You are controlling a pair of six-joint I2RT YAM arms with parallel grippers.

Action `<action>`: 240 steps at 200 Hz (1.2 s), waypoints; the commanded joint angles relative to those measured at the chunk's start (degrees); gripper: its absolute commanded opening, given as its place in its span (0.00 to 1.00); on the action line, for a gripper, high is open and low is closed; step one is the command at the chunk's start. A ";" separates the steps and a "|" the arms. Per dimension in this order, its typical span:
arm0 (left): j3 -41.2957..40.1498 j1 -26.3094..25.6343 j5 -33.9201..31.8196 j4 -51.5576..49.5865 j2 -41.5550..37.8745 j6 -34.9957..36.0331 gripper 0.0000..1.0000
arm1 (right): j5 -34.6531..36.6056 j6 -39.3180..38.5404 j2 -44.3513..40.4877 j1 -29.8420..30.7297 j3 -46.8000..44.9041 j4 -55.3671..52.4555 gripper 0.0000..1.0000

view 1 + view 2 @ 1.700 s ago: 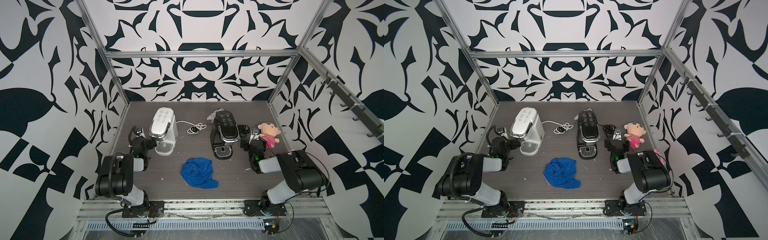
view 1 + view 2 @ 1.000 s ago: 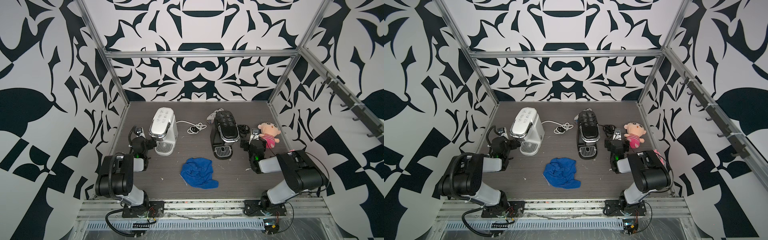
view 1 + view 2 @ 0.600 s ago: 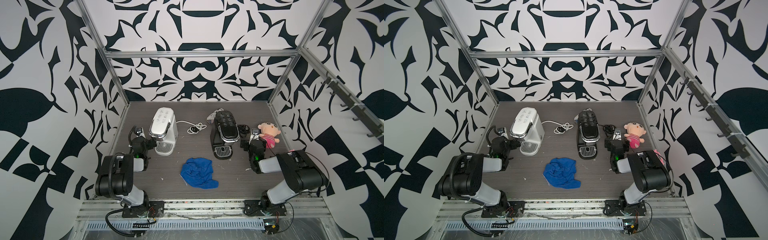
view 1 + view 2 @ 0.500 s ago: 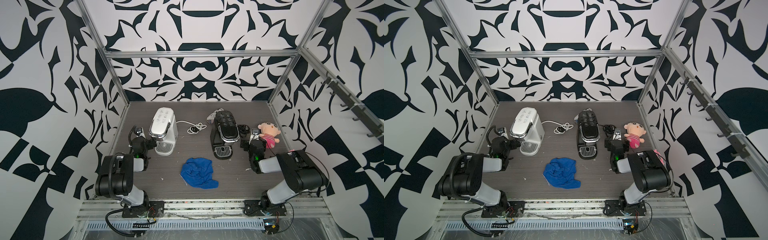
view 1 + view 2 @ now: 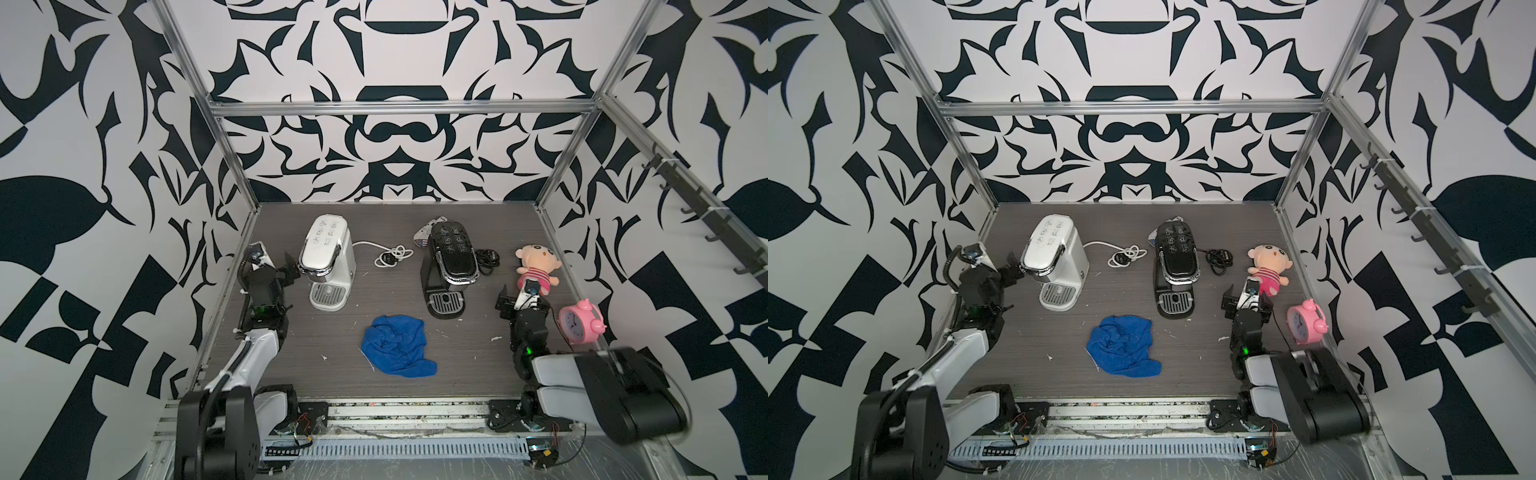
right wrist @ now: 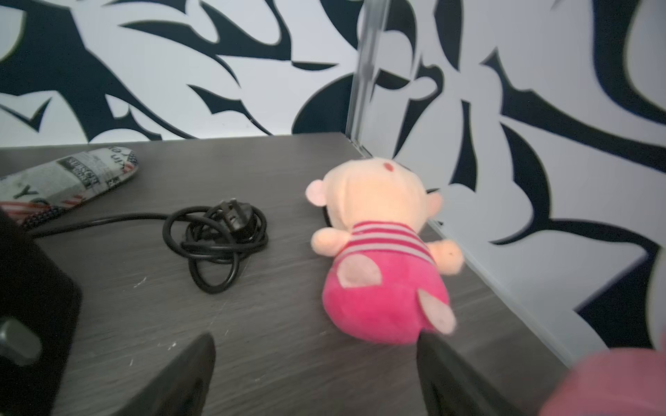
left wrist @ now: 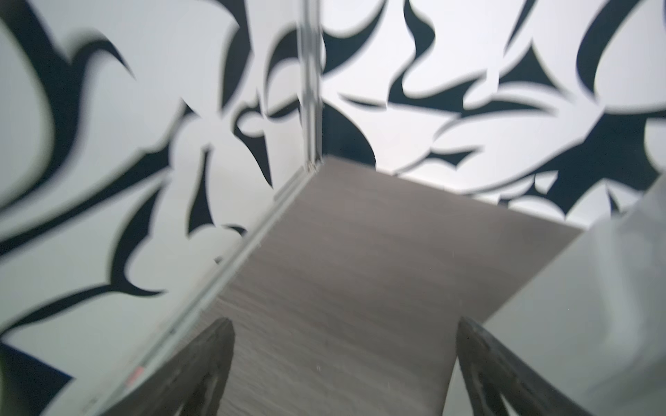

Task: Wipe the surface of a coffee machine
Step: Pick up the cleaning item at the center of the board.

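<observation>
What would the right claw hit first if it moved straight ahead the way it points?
Probably the pink stuffed doll, lying just ahead of the right gripper, slightly off centre. Depth is unclear, so it might only graze it.

the white coffee machine shows only as a blurred, cropped slab, the pink clock likewise.

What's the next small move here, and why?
Probably swing the right gripper over the blue cloth and lower onto it. The cloth lies crumpled and untouched in front of the white coffee machine and black coffee machine. Jaws on it and on the left gripper stand open and empty, so wiping can't start yet.
</observation>
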 commanded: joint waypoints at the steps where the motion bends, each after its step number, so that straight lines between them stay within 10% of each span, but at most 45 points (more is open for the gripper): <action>1: 2.78 0.28 -5.97 -14.54 -6.70 -3.34 0.98 | 0.22 6.84 -18.74 -0.16 10.18 -34.72 0.91; 105: 28.84 0.32 8.82 -44.33 -7.70 -5.70 0.92 | -14.44 11.38 -7.58 -0.08 43.87 -78.62 0.76; 161: 34.56 0.31 23.15 -51.31 -5.35 -4.39 0.87 | -21.36 16.05 -8.14 0.49 56.24 -89.22 0.29; 199: 37.26 0.31 30.34 -56.72 -2.78 -6.36 0.87 | -25.85 15.13 -4.73 7.68 71.05 -96.73 0.41; 240: 42.66 0.41 46.04 -60.11 -0.47 -12.46 0.87 | -18.09 9.31 7.17 33.52 93.27 -106.59 0.67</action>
